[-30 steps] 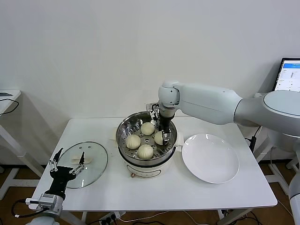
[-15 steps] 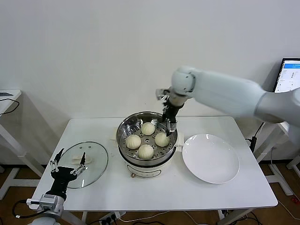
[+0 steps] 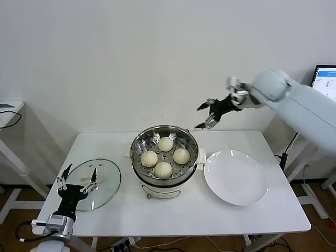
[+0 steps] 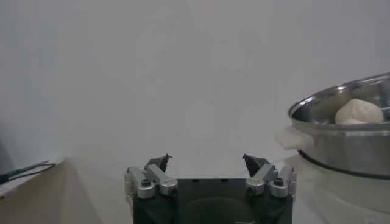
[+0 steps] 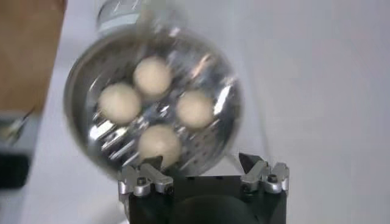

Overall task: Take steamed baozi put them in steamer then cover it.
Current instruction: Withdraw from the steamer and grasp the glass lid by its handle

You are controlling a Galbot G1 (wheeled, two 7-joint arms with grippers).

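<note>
The shiny steel steamer (image 3: 137, 143) stands uncovered at the table's middle, with several white baozi (image 3: 166, 144) resting on its perforated tray. My right gripper (image 3: 198, 117) hangs open and empty in the air, above and to the right of the steamer. Its wrist view looks down on the steamer (image 5: 72, 85), the baozi (image 5: 152, 76) and the open right gripper (image 5: 201, 159). My left gripper (image 3: 79, 176) waits open and empty at the table's front left, over the near side of the glass lid (image 3: 105, 184). The left wrist view shows the left gripper (image 4: 207, 159), the steamer (image 4: 341, 131) and one baozi (image 4: 359, 111).
A flat white plate (image 3: 236, 177) lies bare to the right of the steamer. A monitor (image 3: 325, 84) stands beyond the table's right end, and a small side table (image 3: 8, 110) stands off to the left.
My right gripper has risen out of the steamer and swung up and to the right, leaving a baozi on the tray. The left arm has not moved.
</note>
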